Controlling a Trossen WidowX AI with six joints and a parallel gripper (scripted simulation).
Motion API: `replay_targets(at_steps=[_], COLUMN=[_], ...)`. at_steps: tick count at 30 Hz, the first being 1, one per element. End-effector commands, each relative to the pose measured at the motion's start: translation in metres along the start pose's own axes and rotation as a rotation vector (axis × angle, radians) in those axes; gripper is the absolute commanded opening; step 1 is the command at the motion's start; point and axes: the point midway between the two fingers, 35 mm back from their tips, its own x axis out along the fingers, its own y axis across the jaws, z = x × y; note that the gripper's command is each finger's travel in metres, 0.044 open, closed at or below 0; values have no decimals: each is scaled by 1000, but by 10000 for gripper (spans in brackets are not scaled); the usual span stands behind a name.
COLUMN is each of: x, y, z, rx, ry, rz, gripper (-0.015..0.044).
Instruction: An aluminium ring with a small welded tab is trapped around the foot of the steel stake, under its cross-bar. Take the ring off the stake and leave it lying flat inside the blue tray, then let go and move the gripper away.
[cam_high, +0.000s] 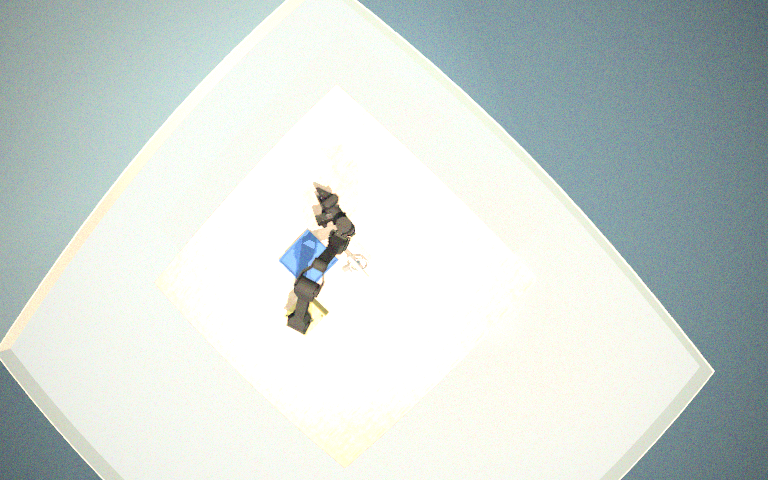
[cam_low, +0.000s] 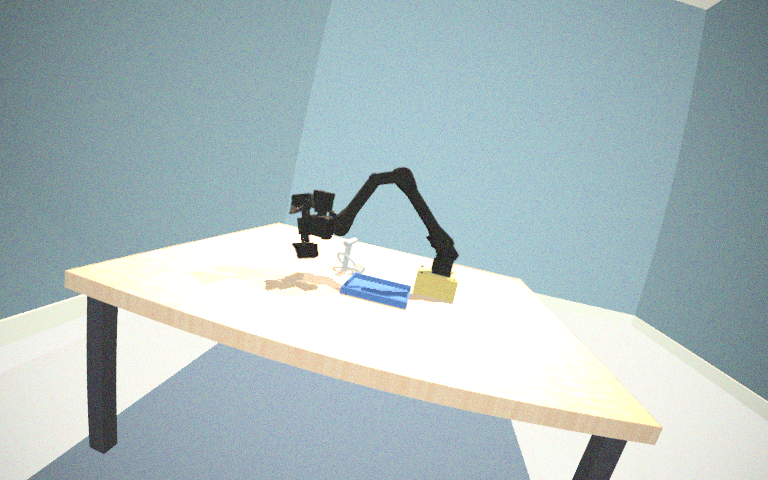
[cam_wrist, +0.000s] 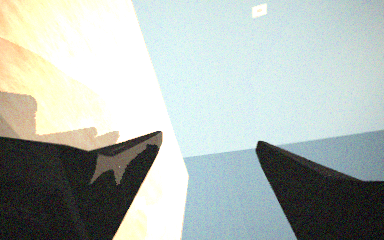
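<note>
Currently, glare is washing out much of the table (cam_high: 430, 226) (cam_low: 317, 333) (cam_wrist: 145, 95), and the outlines of the stake (cam_high: 356, 262) (cam_low: 345, 258) and ring (cam_high: 365, 260) (cam_low: 339, 257) are hard to separate. In the exterior view, the stake is standing upright beyond the near edge of the tray (cam_high: 288, 260) (cam_low: 373, 300), toward the far side of the table, with its cross-bar (cam_low: 350, 241) at the top. The ring is showing as a thin, pale loop at the stake, below the cross-bar; it is lying outside the tray. Its exact tilt and its welded tab are too small to make out. The arm (cam_high: 321, 263) (cam_low: 419, 209) is covering part of the tray in the top view and part of the yellow block (cam_high: 320, 307) (cam_low: 436, 285) under its base. The wrist view is showing neither stake, ring nor tray; both fingers are running out of the frame at the bottom.

The gripper (cam_high: 317, 204) (cam_low: 301, 226) (cam_wrist: 208, 140) is standing nearly fully open. Its two fingertips are pointing forward, well apart, with only background visible between them in the wrist view. The jaws are holding nothing. In the exterior view, the gripper is hanging above the table, left of the stake, with one finger above the other; neither finger is touching the ring, the stake or the tray.
</note>
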Motion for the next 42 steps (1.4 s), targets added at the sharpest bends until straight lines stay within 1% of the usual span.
replay_targets(at_steps=[1,7,8,25,42], x=[0,-2,-3,-19,-42], y=[0,-4,-5,-15,-12], z=[0,0,-1,0,6], rx=[0,71,95,437,733], ry=[0,38,51,251,449], rz=[0,1,2,-5,-28], gripper=[374,216,200,200,200])
